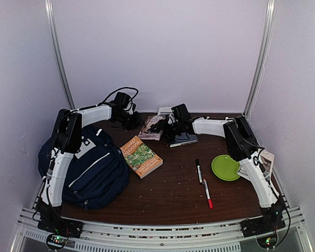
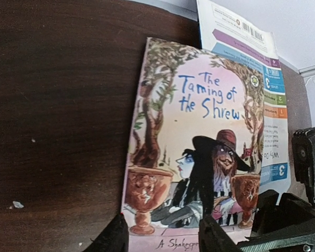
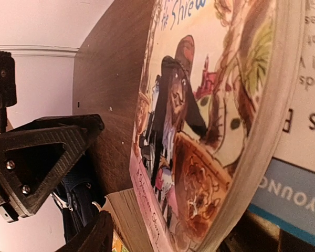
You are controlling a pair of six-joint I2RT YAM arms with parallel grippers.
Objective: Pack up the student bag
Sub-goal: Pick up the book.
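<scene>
The student bag [image 1: 92, 170], navy with a white stripe, lies at the front left under my left arm. A picture book, "The Taming of the Shrew" [image 1: 151, 127] [image 2: 199, 142], lies at the back middle, between both grippers. My left gripper [image 1: 130, 119] [image 2: 163, 223] hovers over the book's near edge with its jaws apart, one fingertip [image 2: 117, 231] at the book's left corner and the other over the cover. My right gripper [image 1: 171, 126] is at the book's opposite side. One of its fingers [image 3: 92, 236] shows apart from the book [image 3: 199, 131], and the other is hidden behind it.
A white booklet [image 2: 252, 58] lies under the picture book. An orange and green book [image 1: 140, 156] sits mid-table, a dark notebook [image 1: 184, 139] is behind it. Two markers [image 1: 198, 170] [image 1: 207, 193], a green plate [image 1: 225, 167] and papers [image 1: 266, 159] lie at the right.
</scene>
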